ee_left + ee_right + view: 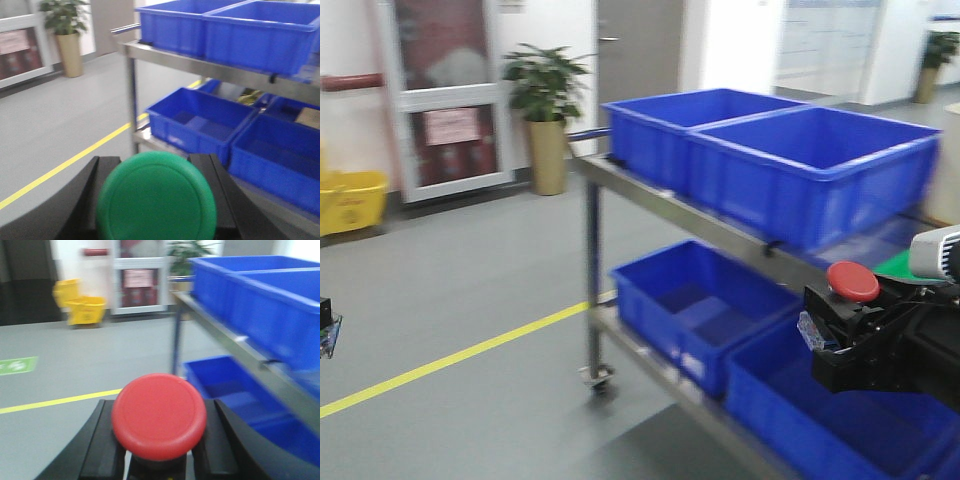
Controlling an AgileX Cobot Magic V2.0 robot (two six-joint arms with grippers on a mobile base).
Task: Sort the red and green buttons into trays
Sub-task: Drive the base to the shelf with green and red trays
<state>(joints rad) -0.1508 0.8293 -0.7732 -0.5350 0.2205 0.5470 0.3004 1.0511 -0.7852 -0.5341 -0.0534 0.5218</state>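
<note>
The red button (159, 415) sits cap-up between the black fingers of my right gripper (159, 407), which is shut on its body. In the front view that red button (853, 281) and right gripper (835, 325) hang at the right, beside the cart's lower shelf. My left gripper (156, 165) is shut on the green button (156, 200), whose cap fills the bottom of the left wrist view. Only a corner of the left gripper (326, 328) shows at the front view's left edge. A green sliver (897, 265) lies behind the right gripper; I cannot tell if it is a tray. The red tray is out of view.
A steel cart (650, 195) carries two deep blue crates on top (790, 150) and more blue crates below (700, 310). A yellow line (450, 360) crosses the grey floor. A potted plant (545, 110) and a yellow mop bucket (350, 200) stand by the far wall.
</note>
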